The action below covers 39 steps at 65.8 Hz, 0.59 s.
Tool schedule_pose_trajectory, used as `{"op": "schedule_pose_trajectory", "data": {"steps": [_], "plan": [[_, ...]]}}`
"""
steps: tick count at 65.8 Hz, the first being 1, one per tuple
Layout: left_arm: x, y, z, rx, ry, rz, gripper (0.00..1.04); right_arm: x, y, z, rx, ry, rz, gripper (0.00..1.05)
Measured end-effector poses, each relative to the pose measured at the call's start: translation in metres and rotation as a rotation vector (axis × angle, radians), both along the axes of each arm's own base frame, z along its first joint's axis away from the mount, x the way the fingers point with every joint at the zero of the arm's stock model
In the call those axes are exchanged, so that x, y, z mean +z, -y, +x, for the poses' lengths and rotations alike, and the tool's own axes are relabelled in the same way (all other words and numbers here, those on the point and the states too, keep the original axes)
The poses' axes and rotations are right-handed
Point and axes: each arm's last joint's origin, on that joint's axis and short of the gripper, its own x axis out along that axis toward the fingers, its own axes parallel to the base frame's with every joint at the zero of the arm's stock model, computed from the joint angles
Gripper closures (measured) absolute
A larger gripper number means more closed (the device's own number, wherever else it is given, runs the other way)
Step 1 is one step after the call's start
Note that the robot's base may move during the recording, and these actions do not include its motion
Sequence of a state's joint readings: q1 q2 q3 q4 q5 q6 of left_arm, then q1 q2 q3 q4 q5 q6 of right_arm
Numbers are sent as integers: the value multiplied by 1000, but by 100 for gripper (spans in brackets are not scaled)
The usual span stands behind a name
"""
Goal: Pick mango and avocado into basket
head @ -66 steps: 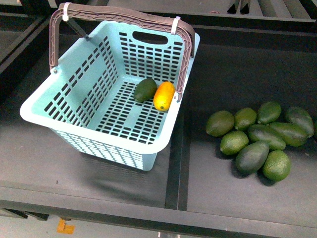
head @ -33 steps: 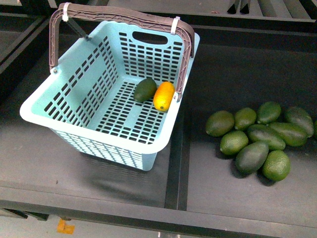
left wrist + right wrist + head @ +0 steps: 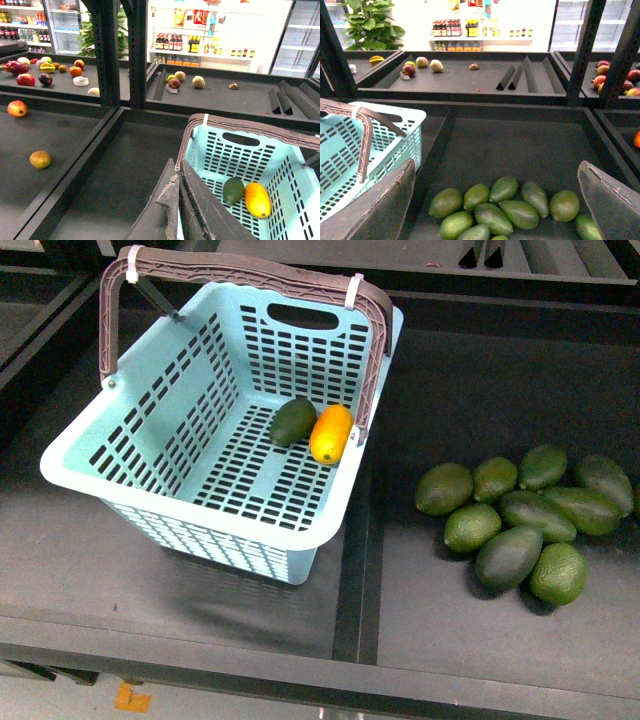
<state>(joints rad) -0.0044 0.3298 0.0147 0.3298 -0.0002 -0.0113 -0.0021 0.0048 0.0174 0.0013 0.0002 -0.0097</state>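
Note:
The aqua basket point(image 3: 150, 440) stands on the dark shelf with its brown handle point(image 3: 240, 270) raised. Inside it, against the right wall, the yellow-orange mango point(image 3: 331, 433) lies touching a dark green avocado point(image 3: 293, 421). Both also show in the left wrist view, mango point(image 3: 257, 199) beside avocado point(image 3: 233, 190) on the basket point(image 3: 220, 150) floor. My left gripper point(image 3: 177, 181) is shut and holds nothing, hanging just outside the basket's rim. My right gripper point(image 3: 497, 172) is open above a heap of loose avocados point(image 3: 507, 212). Neither arm shows in the front view.
Several loose avocados point(image 3: 525, 520) lie in a heap on the shelf to the right of the basket. A black divider rail point(image 3: 360, 570) runs between basket and heap. Apples and other fruit point(image 3: 17, 107) sit on shelves beyond. A shelf post point(image 3: 120, 50) stands behind the basket.

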Motion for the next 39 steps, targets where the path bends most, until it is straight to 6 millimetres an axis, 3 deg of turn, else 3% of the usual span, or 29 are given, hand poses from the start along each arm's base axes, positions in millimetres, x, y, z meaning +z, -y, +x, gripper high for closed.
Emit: {"op": "schedule_pose_trajectory", "data": {"steps": [39], "plan": [[-3,0,-21,1,-5,0,103,0,0,0,0,0,0,9]]}}
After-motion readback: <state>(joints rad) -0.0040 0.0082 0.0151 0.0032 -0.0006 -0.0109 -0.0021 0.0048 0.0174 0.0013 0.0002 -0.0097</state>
